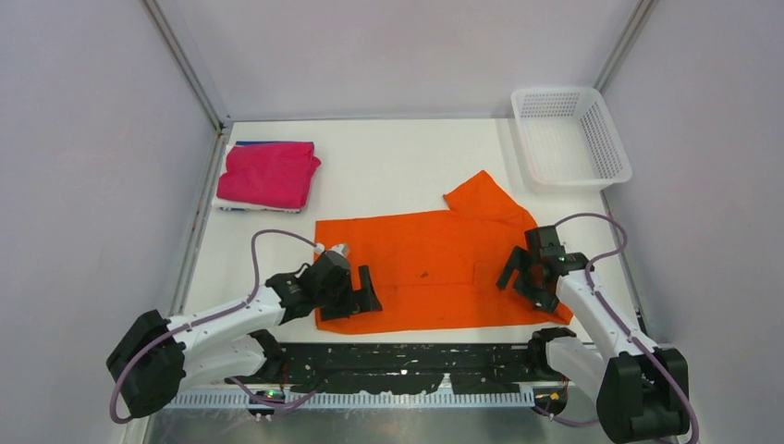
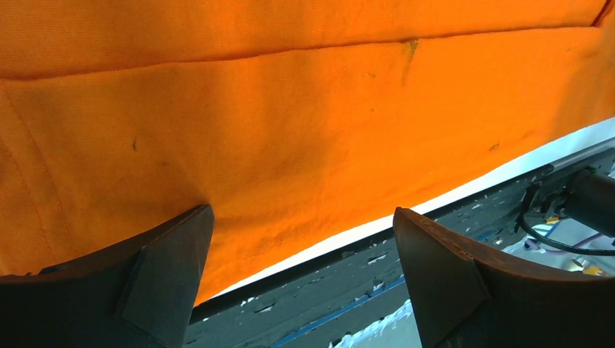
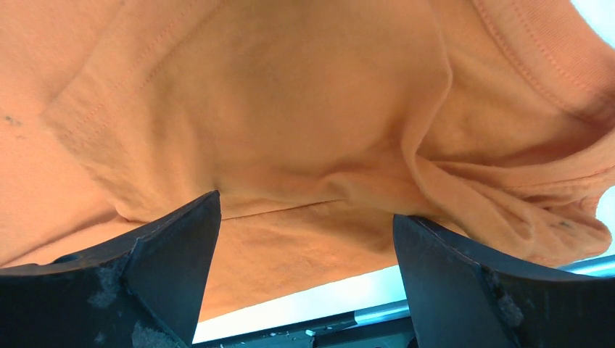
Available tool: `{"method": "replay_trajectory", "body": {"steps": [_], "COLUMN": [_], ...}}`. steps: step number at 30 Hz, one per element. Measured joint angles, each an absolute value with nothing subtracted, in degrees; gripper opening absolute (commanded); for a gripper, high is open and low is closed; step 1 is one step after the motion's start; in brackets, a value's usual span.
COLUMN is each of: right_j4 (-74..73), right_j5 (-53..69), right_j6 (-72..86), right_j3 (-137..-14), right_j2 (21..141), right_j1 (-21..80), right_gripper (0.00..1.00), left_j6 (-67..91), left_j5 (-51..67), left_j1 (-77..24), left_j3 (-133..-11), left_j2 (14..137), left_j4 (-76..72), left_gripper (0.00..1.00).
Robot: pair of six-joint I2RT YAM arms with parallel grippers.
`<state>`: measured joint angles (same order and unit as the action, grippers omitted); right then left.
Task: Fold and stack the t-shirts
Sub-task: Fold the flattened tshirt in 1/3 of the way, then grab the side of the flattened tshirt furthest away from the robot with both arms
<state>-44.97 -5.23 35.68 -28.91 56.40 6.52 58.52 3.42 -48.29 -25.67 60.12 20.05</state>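
The left claw (image 1: 357,294) stands wide, holding nothing, over the near left corner of the orange shirt (image 1: 425,268). Its fingertips (image 2: 190,232) are set just above the near hem. The right claw (image 1: 524,283) is wide and empty too, over the shirt's right end, where a sleeve bunches just to its right. The shirt lies spread on the worktop (image 1: 388,166) between both claws. Well beyond the left claw lies a folded pink shirt (image 1: 268,174), a blue edge (image 1: 270,143) showing behind it. Beyond the right claw sits a white basket (image 1: 612,141).

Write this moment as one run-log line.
left gripper: open, over orange t-shirt near edge | right gripper: open, same shirt | pink t-shirt: folded, far left
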Motion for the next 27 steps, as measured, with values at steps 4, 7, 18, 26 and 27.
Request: {"method": "replay_trajectory", "body": {"steps": [4,7,18,26,27], "right_j4": [-45.3,-46.0,-37.3,-30.0,-29.0], "right_j5": [-4.8,-4.6,-0.4,4.6,5.1], "right_j6": [35.3,34.3,27.6,24.9,24.7], "right_j3": [-29.1,-31.1,-36.6,-36.5,-36.5], "right_j2": [53.5,49.5,40.2,44.6,44.8], "right_j1": [6.5,6.5,6.5,6.5,6.5], "right_gripper": [0.96,0.95,0.95,0.95,0.95], "left_j6": [57.8,56.9,51.2,43.2,42.6], "left_j5": [2.5,0.5,-7.9,-8.9,-8.9], "left_j1": [-48.3,-48.3,-36.0,-21.1,-20.2], "left_j3": [-26.4,-28.0,-37.1,-45.9,-47.1], "left_j2": [58.3,56.4,55.8,73.0,76.1], "left_j4": [24.5,28.3,34.5,23.0,21.6], "left_gripper": [1.0,1.0,0.99,0.99,0.99]}}
